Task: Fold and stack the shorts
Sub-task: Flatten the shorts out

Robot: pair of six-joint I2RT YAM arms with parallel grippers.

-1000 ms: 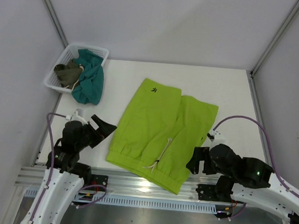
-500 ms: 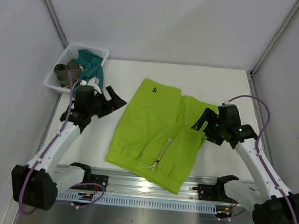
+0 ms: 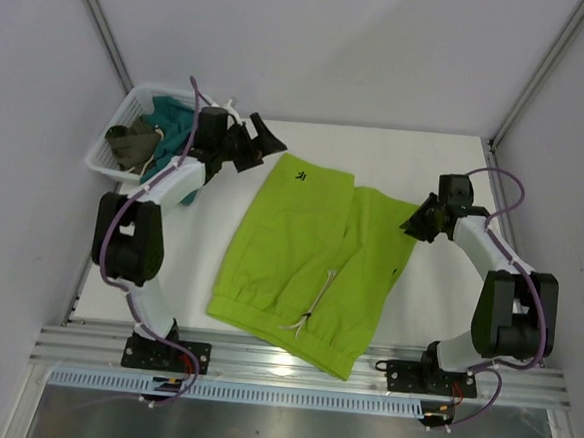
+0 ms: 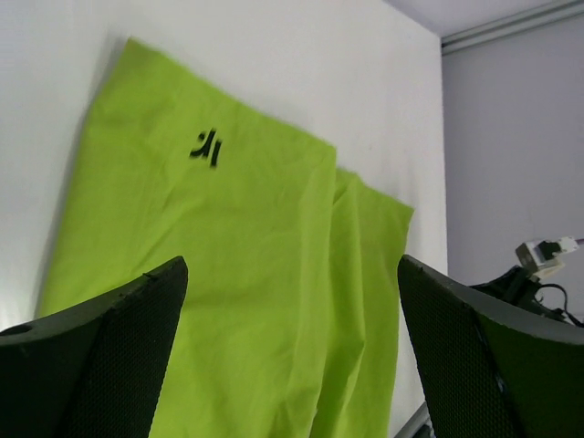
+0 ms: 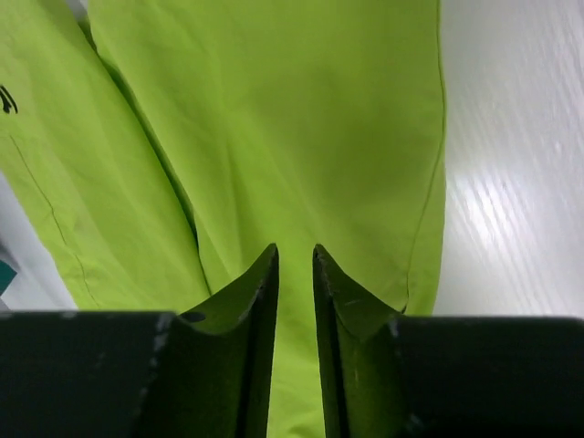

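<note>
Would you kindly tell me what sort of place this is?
Likely a lab test cell: white table enclosed by panels, two robot arms on an aluminium rail, shorts and a laundry basket.

Lime-green fabric shorts (image 3: pixel 305 250) flat on white table (image 3: pixel 446 160), waistband nearest; L gripper (image 3: pixel 262 147) just off far-left hem, near white plastic basket (image 3: pixel 104 136); R gripper (image 3: pixel 412 225) at right hem corner.

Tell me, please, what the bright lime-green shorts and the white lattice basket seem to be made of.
The lime-green fabric shorts look like thin cloth, probably synthetic, with a matte finish: they lie flat with soft creases and a gathered waistband. The white lattice basket is most likely moulded plastic, smooth: its walls form a rigid, even grid of holes.
</note>
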